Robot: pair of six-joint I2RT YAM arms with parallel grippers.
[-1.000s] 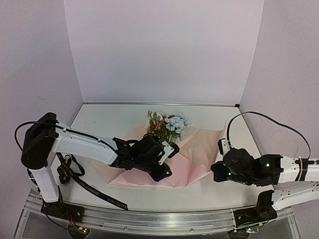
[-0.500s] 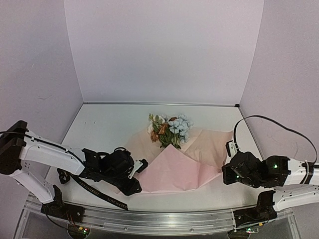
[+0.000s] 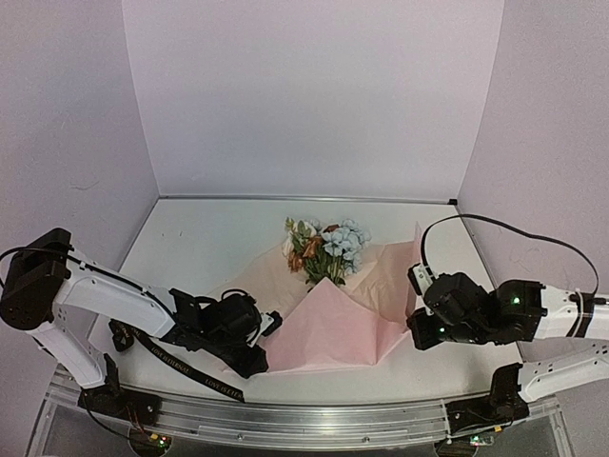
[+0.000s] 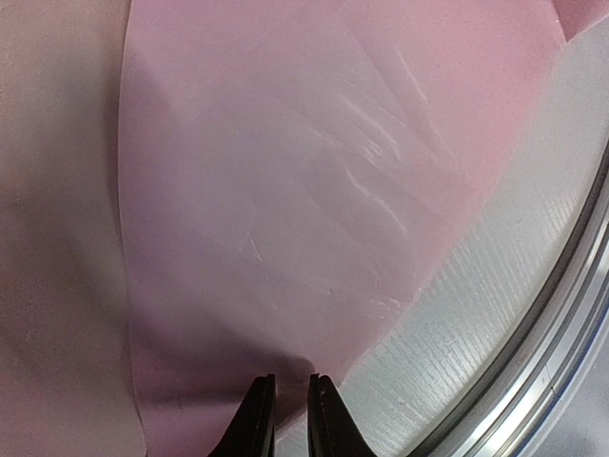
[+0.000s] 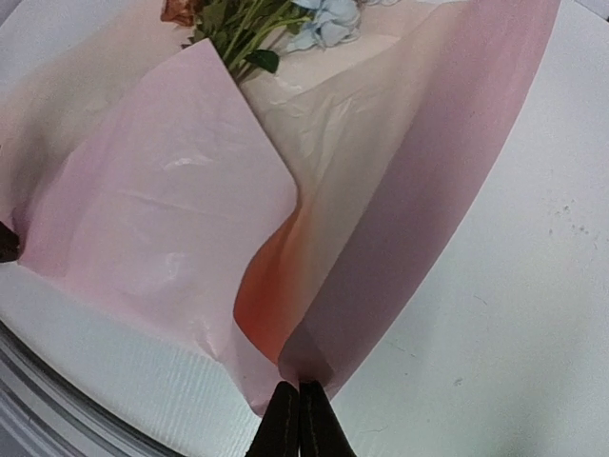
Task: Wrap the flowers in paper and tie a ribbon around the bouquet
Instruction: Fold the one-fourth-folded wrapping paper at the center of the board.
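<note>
Between the right gripper's [image 5: 298, 421] tips, pressed fully together, sits a folded corner of the paper [image 5: 171, 219]. It climbs away from them as a raised flap, probably held up so it can be swung over the stems. Just ahead of the left gripper [image 4: 290, 419], whose tips stand a sliver apart, the paper's near edge reaches the gap. Whether it is pinched I cannot tell, though the aim looks like taking the opposite side. Farther beyond both jaws lie the flowers [image 5: 314, 24], stems under a folded panel, heads bare. Only the overhead view shows the ribbon [image 3: 205, 379], on the table [image 3: 209, 238] behind the left jaws, under that arm and apart from both grippers. The left wrist view shows only paper, table and rail [image 4: 561, 314].
</note>
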